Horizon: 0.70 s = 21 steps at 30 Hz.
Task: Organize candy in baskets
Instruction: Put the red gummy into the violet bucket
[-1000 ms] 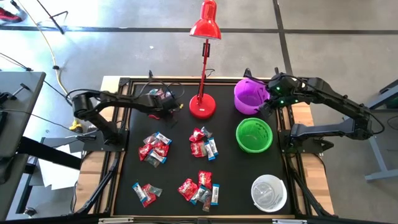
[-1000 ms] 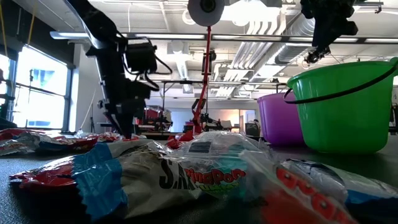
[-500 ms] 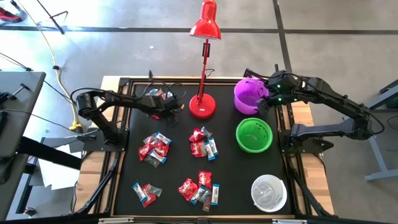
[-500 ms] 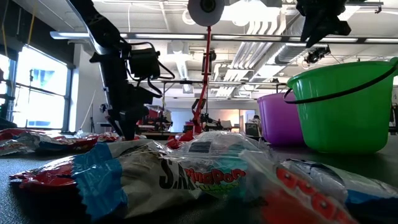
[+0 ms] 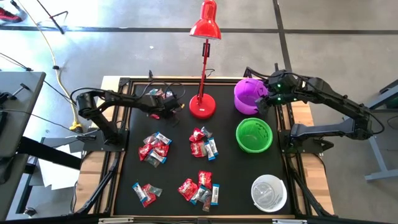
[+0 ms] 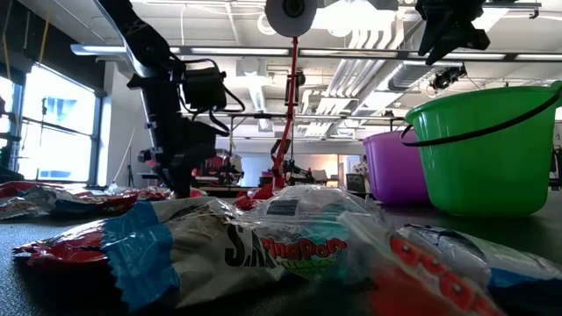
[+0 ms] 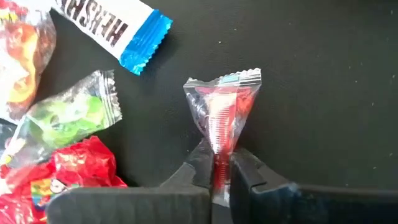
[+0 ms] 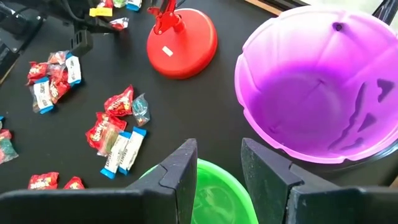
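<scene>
My left gripper (image 5: 176, 104) stands at the table's far left, next to the red lamp base, shut on a clear-wrapped red candy (image 7: 222, 115). Other candy lies beside it: a green one (image 7: 65, 118), red ones (image 7: 74, 171) and a blue-and-white bar (image 7: 115, 28). My right gripper (image 8: 219, 163) hangs open and empty over the gap between the purple basket (image 8: 317, 93) and the green basket (image 8: 214, 196). The white basket (image 5: 268, 193) stands at the near right. Heaps of candy (image 5: 154, 148) (image 5: 203, 144) (image 5: 200, 188) (image 5: 145, 193) rest on the black mat. My left gripper pinches one end of the clear wrapper (image 7: 219, 155) between its two fingers, which point down at the table. The rest of the candy reaches out past the fingertips, its crimped far end (image 7: 227, 79) free. Whether it lies on the mat or hangs just above it, I cannot tell.
The red desk lamp's round base (image 5: 202, 107) stands just right of my left gripper, its stem and shade (image 5: 206, 25) reaching past the far edge. Cables (image 5: 158, 92) lie at the far left. Bare mat shows between the heaps and in front of the green basket.
My left gripper has shifted a little toward the lamp base. My right gripper has risen and moved slightly toward the table's left, over the purple basket's rim.
</scene>
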Each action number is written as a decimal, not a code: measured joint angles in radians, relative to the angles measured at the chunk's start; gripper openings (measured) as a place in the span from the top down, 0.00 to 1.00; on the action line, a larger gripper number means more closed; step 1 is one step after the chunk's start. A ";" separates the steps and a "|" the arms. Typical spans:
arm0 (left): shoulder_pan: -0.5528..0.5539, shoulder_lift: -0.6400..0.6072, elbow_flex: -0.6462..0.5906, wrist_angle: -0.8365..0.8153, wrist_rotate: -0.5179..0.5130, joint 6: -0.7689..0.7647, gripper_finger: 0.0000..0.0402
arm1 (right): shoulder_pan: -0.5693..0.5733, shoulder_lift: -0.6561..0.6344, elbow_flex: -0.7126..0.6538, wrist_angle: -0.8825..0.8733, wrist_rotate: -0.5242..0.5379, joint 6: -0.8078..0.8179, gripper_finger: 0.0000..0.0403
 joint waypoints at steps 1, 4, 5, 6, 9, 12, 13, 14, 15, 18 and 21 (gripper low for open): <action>-0.001 -0.004 0.005 -0.005 0.009 -0.007 0.97 | 0.000 0.000 0.000 0.000 0.000 -0.008 0.70; -0.012 -0.024 0.029 -0.006 0.066 -0.010 0.96 | 0.000 0.000 0.000 -0.008 0.000 -0.018 0.70; -0.015 -0.040 0.042 -0.005 0.083 -0.010 0.96 | 0.000 0.000 0.000 -0.009 0.000 -0.018 0.70; -0.018 -0.054 0.059 0.002 0.108 -0.010 0.96 | 0.000 0.000 0.000 -0.009 0.000 -0.018 0.70; -0.031 -0.084 0.109 0.013 0.152 -0.011 0.97 | 0.000 0.000 0.000 -0.007 0.001 -0.033 0.70; -0.059 -0.110 0.174 0.057 0.163 -0.011 0.98 | 0.000 0.000 0.000 0.008 0.027 -0.044 0.70; -0.067 -0.119 0.194 0.074 0.163 -0.011 0.98 | 0.000 0.000 0.000 0.016 0.044 -0.044 0.70; -0.075 -0.123 0.216 0.094 0.162 -0.011 0.98 | 0.000 0.000 0.000 0.025 0.061 -0.044 0.70; -0.083 -0.123 0.240 0.120 0.160 -0.010 0.98 | 0.000 0.000 0.000 0.035 0.074 -0.045 0.70; -0.103 -0.124 0.312 0.204 0.157 -0.010 0.99 | 0.000 0.000 0.000 0.069 0.090 -0.065 0.70; -0.118 -0.120 0.369 0.306 0.158 0.005 0.99 | 0.000 0.000 0.000 0.091 0.086 -0.096 0.70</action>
